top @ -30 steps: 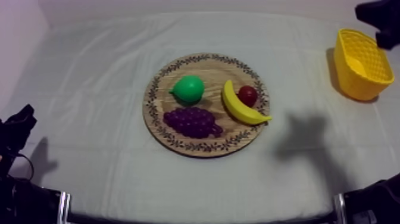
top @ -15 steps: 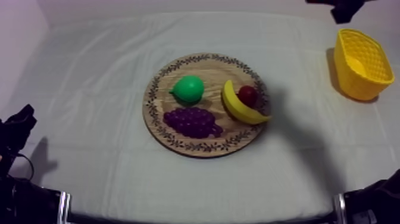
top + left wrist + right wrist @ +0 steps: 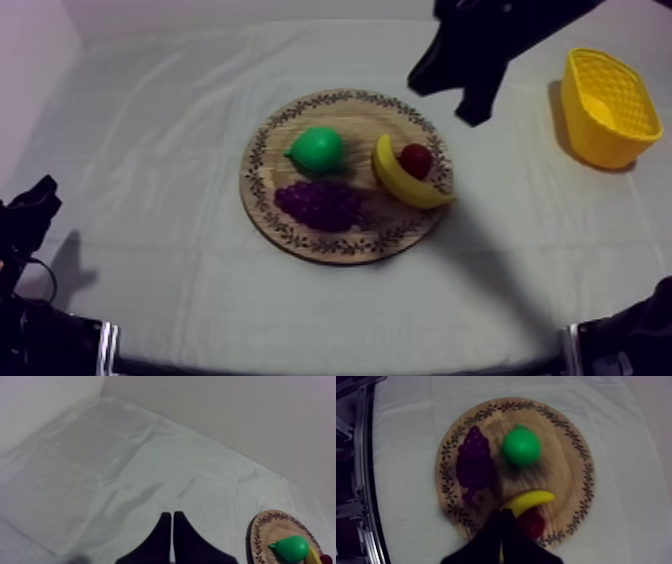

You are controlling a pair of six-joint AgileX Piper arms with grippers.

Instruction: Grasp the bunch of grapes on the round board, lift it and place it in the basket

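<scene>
The purple bunch of grapes (image 3: 320, 205) lies on the front of the round wooden board (image 3: 352, 116), beside a green pear (image 3: 318, 150), a banana (image 3: 405, 180) and a small red fruit (image 3: 416, 159). The yellow basket (image 3: 607, 108) stands at the far right. My right gripper (image 3: 472, 112) hangs high over the board's right rim, shut on nothing. In the right wrist view its wedge (image 3: 501, 513) sits over the banana (image 3: 528, 500), with the grapes (image 3: 473, 463) apart from it. My left gripper (image 3: 30, 212) rests at the left edge, shut (image 3: 172, 518).
Bare cloth (image 3: 160, 150) spreads left of the board and between board and basket. The left wrist view catches the board's rim (image 3: 260, 528) and the pear (image 3: 290, 547). A metal frame (image 3: 356, 476) runs along the table's front edge.
My right arm has swung from the far right corner by the basket leftward to above the board's right side. Its shadow now falls on the board. The fruit and left arm are unmoved.
</scene>
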